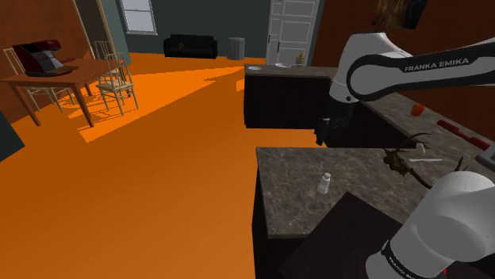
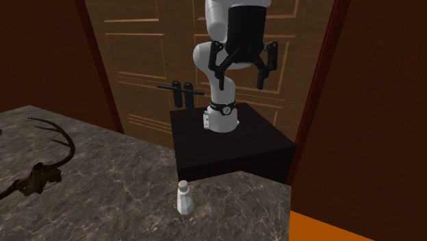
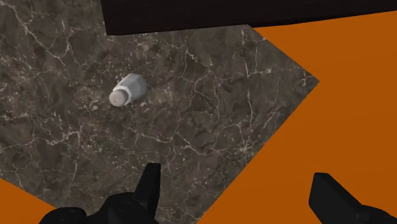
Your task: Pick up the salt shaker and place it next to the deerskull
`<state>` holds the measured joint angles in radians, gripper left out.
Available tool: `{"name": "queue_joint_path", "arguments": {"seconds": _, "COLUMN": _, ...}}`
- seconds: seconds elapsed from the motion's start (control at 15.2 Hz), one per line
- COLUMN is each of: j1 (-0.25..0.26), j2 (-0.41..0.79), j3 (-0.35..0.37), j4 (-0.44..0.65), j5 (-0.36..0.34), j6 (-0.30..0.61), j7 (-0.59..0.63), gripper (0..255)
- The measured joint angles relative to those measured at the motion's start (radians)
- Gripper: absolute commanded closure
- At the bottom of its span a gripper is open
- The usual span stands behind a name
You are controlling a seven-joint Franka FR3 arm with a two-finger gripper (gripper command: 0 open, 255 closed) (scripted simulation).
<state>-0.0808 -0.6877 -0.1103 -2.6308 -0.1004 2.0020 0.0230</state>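
Note:
A small white salt shaker [image 1: 324, 184] [image 2: 183, 198] [image 3: 126, 90] stands upright on the dark marble counter [image 1: 289, 178], near its edge by the orange floor. The deer skull [image 1: 404, 162] [image 2: 37, 174], dark with long antlers, lies on the same counter, well away from the shaker toward the shoulder view's right. My black gripper [image 1: 325, 131] [image 2: 241, 72] [image 3: 238, 191] hangs high above the counter, open, with nothing between its fingers. The shaker sits ahead of the fingertips and off to one side, well below them.
My black stand [image 2: 226, 144] abuts the counter close behind the shaker. The counter [image 1: 444, 131] along the right-hand wall carries red items, and a white utensil [image 1: 427, 159] lies by the deer skull. Across the orange floor [image 1: 174, 150] stand a wooden table [image 1: 55, 79] and chairs [image 1: 117, 79].

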Motion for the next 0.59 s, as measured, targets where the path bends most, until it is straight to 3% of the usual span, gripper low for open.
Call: {"name": "queue_joint_path", "arguments": {"seconds": 0.59, "j1": -0.074, "j2": 0.23, "j3": -0.108, "j4": -0.107, "j5": -0.093, "j6": 0.331, "j7": -0.082, "gripper": 0}}
